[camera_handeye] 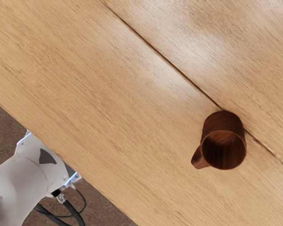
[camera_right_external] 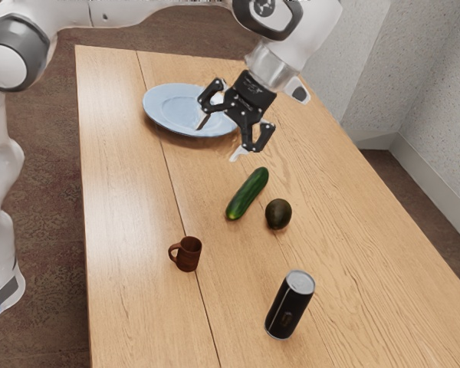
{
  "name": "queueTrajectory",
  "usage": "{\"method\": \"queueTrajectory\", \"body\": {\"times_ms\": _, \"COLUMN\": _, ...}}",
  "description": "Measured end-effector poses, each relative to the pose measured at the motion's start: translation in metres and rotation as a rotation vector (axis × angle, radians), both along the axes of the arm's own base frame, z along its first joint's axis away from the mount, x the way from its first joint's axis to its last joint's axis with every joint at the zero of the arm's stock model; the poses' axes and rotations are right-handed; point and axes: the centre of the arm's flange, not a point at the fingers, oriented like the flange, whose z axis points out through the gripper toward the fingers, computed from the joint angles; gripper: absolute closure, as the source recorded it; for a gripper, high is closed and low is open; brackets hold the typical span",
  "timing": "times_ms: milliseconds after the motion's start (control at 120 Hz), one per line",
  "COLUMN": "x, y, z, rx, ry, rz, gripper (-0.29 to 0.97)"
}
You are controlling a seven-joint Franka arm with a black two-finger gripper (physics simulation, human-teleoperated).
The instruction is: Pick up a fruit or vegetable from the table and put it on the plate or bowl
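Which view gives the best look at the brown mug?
The wrist view: it looks down into the mug, showing its rim, hollow inside and handle. The exterior view shows the mug upright on the table, from the side, apart from the cucumber.

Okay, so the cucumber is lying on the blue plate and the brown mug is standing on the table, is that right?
Not quite. The exterior view shows the cucumber lying on the table, apart from the blue plate, which has nothing on it. The rest holds: the brown mug is standing on the table.
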Motion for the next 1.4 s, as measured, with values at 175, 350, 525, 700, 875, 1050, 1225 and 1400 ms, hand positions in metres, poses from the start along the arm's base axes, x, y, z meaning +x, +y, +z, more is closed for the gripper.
{"method": "queueTrajectory", "body": {"times_ms": 175, "x": 0.002, "y": -0.052, "z": 0.020, "rx": 0.048, "ry": -0.169, "rz": 0.246, "gripper": 0.00}}
{"method": "queueTrajectory", "body": {"times_ms": 350, "x": 0.023, "y": -0.087, "z": -0.002, "rx": 0.114, "ry": -0.214, "rz": 0.317, "gripper": 0.00}}
{"method": "queueTrajectory", "body": {"times_ms": 525, "x": 0.101, "y": 0.129, "z": -0.048, "rx": 0.202, "ry": -0.233, "rz": 0.592, "gripper": 0.00}}
{"method": "queueTrajectory", "body": {"times_ms": 700, "x": 0.088, "y": 0.119, "z": -0.073, "rx": 0.206, "ry": -0.316, "rz": 0.422, "gripper": 0.00}}
{"method": "queueTrajectory", "body": {"times_ms": 875, "x": 0.105, "y": 0.100, "z": -0.091, "rx": 0.175, "ry": -0.423, "rz": 0.268, "gripper": 0.00}}
{"method": "queueTrajectory", "body": {"times_ms": 1050, "x": 0.086, "y": 0.104, "z": -0.119, "rx": 0.092, "ry": -0.437, "rz": 0.226, "gripper": 0.00}}
{"method": "queueTrajectory", "body": {"times_ms": 1225, "x": 0.075, "y": 0.133, "z": -0.156, "rx": 0.047, "ry": -0.415, "rz": 0.248, "gripper": 0.00}}
{"method": "queueTrajectory", "body": {"times_ms": 1400, "x": 0.073, "y": 0.166, "z": -0.178, "rx": 0.060, "ry": -0.439, "rz": 0.257, "gripper": 0.00}}
